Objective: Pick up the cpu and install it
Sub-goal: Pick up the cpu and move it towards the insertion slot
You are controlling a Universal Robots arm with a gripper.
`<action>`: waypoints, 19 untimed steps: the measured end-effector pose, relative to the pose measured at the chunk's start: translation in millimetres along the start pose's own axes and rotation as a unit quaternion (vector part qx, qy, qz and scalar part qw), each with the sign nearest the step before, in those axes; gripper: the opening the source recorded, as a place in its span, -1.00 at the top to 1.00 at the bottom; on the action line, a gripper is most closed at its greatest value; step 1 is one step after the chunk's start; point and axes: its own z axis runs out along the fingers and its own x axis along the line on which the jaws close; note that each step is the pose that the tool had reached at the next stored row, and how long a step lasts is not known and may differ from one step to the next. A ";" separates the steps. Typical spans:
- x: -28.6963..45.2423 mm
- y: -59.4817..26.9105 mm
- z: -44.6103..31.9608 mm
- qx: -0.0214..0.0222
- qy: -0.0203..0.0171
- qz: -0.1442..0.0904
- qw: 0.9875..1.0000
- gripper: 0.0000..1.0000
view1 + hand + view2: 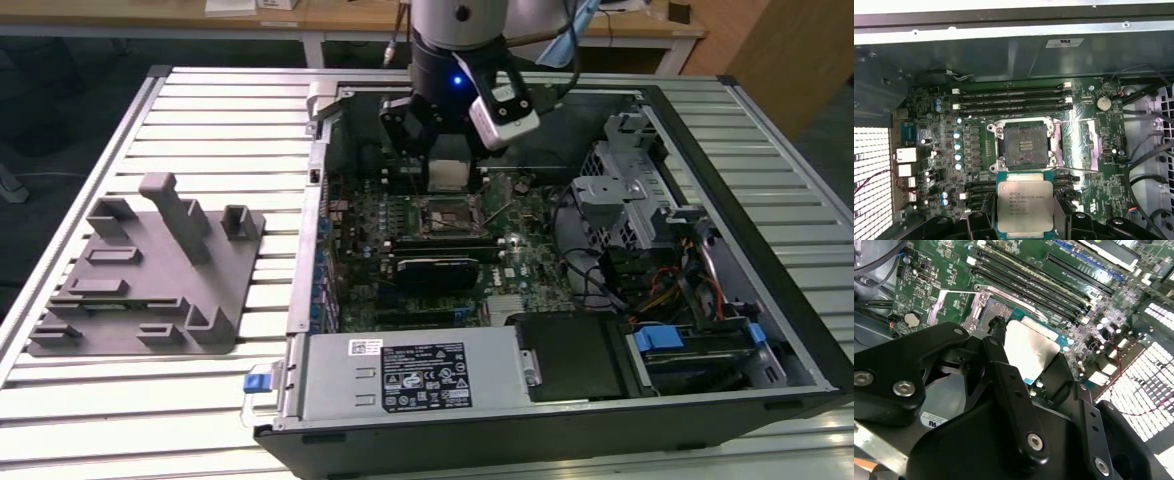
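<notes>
The gripper (450, 178), jaws clamped on the cpu (1025, 205), hovers near the open socket (1025, 145); keeping it level and square looks crucial.

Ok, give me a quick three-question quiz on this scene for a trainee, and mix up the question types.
1. True or false: the gripper is shut on the cpu.
2. Multiple choice: the socket on the motherboard is A) empty, B) already filled with a chip, C) covered by a cooler.
3. Fill in: the grey fixture block sits on the slatted table outside the computer case, at the exterior view's ____.

Key: 1 true; 2 A; 3 left.
</notes>
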 end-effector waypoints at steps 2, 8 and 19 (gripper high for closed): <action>-0.8 1.7 3.8 0.000 0.001 0.000 1.000 -0.08; -2.2 8.0 13.7 0.001 0.002 -0.001 1.000 -0.08; -3.1 17.0 27.4 0.000 0.003 -0.012 1.000 -0.08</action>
